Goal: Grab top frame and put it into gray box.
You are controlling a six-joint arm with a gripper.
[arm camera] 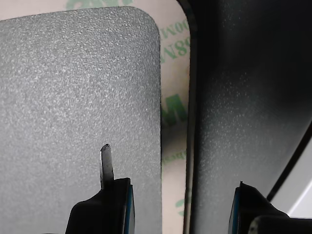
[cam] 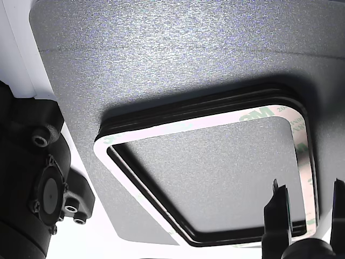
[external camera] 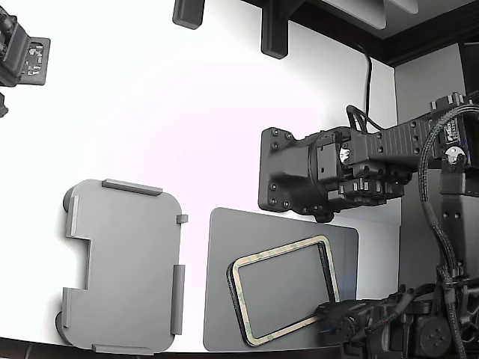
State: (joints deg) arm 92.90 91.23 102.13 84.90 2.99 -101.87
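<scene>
Frame (external camera: 283, 291) is what I reach for now: it lies on top of a stack of the same frames, on the dark mat (external camera: 224, 247) at the exterior view's right, near the front edge of the white table (external camera: 187, 134). My gripper (arm camera: 183, 195) is down at the right side of this stack. The jaws stand open, one finger (arm camera: 106, 163) over the mat inside the frame's opening and the other finger (arm camera: 253, 204) outside the stack, so the narrow strip of the frame passes between them. In the wrist view I see no contact with the strip, so I judge that I hold nothing yet. I think this side was chosen because it is the one closest to my arm, and the open middle gives room for the inner finger. The gray box (external camera: 123, 262) waits empty at the exterior view's left, apart from the mat, with its raised tabs upward. A risk, in my opinion, is to pinch more than one frame, since they lie tightly together.
</scene>
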